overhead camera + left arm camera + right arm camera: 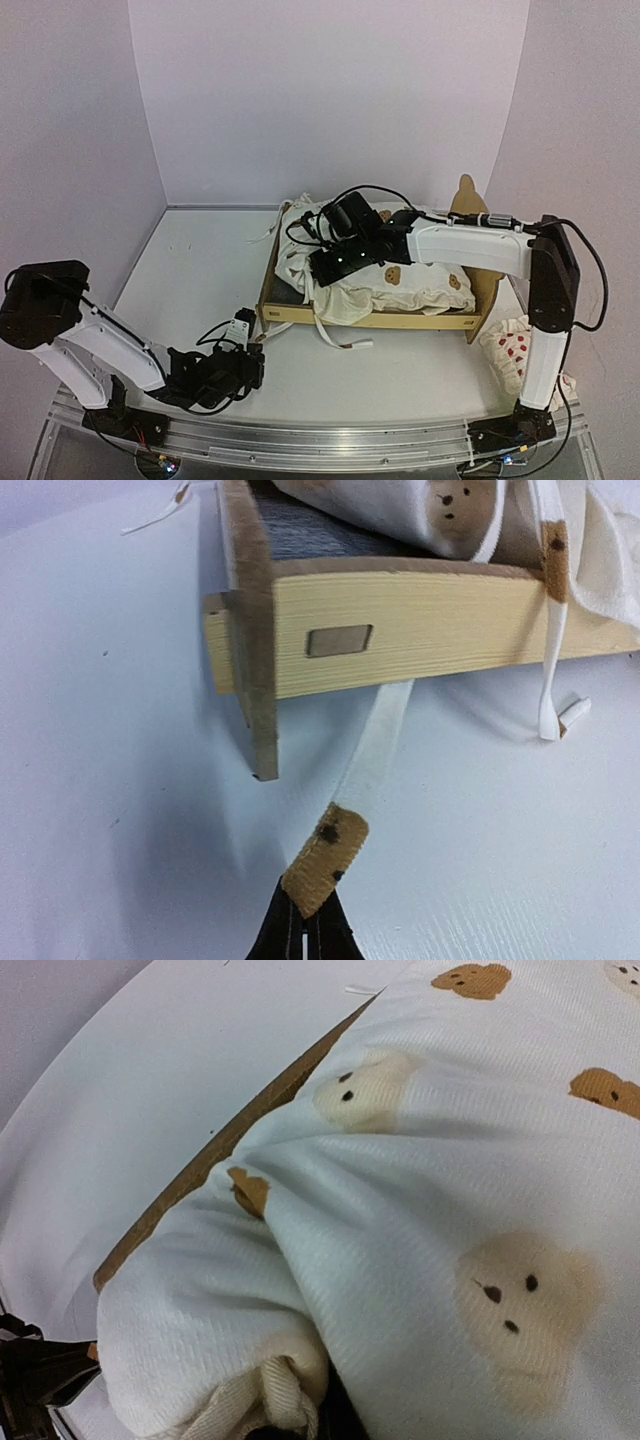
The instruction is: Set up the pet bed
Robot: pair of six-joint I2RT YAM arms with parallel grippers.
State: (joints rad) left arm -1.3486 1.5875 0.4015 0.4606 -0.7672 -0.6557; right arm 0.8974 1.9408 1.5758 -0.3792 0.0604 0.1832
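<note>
The cushion (420,285) lies in the pet bed (420,321), pillow (508,350) at right.

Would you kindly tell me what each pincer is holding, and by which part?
The left pincer pinches the brown tip of the white tie strap on the cream bear-print cushion; the right pincer grips a bunched fold of that cushion.

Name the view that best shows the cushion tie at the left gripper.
Left wrist: the tie runs from under the pet bed to the left gripper, brown tip pinched. Top view shows it tiny; right wrist shows cushion instead.
</note>
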